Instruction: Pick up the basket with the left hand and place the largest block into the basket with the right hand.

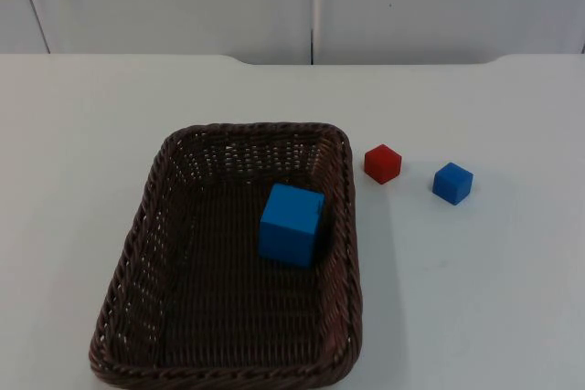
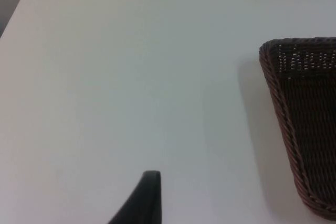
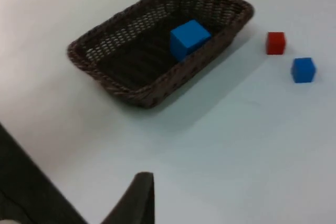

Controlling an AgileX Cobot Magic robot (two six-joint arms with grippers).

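Note:
A dark brown wicker basket (image 1: 137, 235) rests on the white table, left of centre. Inside it, against the right wall, lies the large blue block (image 1: 291, 224), tilted a little. The right wrist view takes in the basket (image 3: 131, 90) and the block (image 3: 190, 38) from a distance. My left gripper (image 2: 149, 195) hangs over bare table to the left of the basket (image 2: 281, 103), apart from its rim. My right gripper (image 3: 137, 195) is held well back from the basket, over the table near its edge. Neither gripper holds anything that I can see.
Two small blocks sit on the table right of the basket: a red one (image 1: 382, 163) close to its far right corner and a blue one (image 1: 452, 183) further right. They also appear as red block (image 3: 275, 43) and blue block (image 3: 303, 70). The grey partition wall (image 1: 311, 6) closes the far side.

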